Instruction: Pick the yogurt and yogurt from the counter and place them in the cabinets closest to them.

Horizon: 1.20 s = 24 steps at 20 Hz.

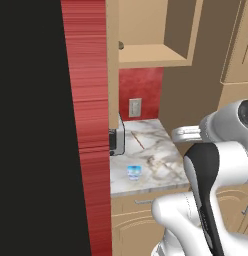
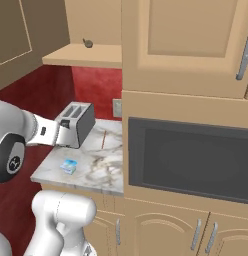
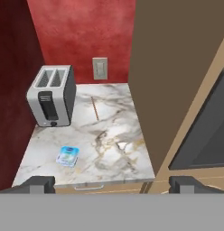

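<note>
- Toaster [image 3: 50, 97]: silver, two slots, dark front panel; stands at the back left of the desk [image 3: 114, 135], against the red wall. It serves as the landmark for the entries below.
- Yogurt [image 3: 67, 155]: one small cup with a pale blue and white label, on the desk in front of the toaster and slightly to its right, near the desk's front edge, apart from the toaster. Also seen in the left base view [image 1: 134, 172] and the right base view [image 2: 69, 166].
- Thin brown stick [image 3: 94, 108]: lies flat on the desk just right of the toaster.
- Wall socket [image 3: 100, 68]: pale plate on the red wall, behind and right of the toaster.
- Cabinet [image 1: 146, 35]: tan wood, door open, plain shelf inside; hangs above the toaster. A small dark item [image 2: 88, 43] sits on its shelf, too small to identify.
- Oven [image 2: 188, 160]: dark glass front set in a tall tan unit, right of the toaster, beyond the desk's right end.
- End effector [image 3: 111, 185]: fingers spread wide, holding nothing, above the desk's front edge, nearer than the toaster.
</note>
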Motion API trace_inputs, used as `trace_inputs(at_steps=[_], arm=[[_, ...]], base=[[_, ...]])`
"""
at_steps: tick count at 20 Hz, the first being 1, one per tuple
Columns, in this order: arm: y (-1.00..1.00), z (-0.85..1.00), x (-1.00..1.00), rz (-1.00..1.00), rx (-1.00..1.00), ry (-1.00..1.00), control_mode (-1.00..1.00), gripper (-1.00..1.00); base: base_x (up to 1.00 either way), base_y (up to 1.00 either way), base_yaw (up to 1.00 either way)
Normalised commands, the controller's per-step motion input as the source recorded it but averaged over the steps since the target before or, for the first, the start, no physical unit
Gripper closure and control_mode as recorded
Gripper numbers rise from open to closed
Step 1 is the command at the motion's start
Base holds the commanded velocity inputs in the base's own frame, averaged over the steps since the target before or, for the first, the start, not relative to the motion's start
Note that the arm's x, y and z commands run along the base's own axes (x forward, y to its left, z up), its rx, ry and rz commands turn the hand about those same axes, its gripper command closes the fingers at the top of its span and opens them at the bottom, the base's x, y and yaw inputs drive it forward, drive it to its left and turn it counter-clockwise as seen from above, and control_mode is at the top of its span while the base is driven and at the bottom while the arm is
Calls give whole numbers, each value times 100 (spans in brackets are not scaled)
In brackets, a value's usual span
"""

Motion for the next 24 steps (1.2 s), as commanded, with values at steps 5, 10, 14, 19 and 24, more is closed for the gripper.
trace_inputs(at_steps=[5, 10, 14, 19, 24], arm=[[17, -9, 0, 4, 2, 0, -100, -100], [33, -16, -1, 8, 0, 0, -100, -100], [27, -24, 0, 6, 0, 0, -100, -100], [17, -25, 2, 3, 0, 0, -100, -100], [8, -31, 2, 1, 0, 0, -100, -100]], base=[[0, 0, 0], [0, 0, 0], [0, 0, 0], [0, 0, 0], [0, 0, 0]])
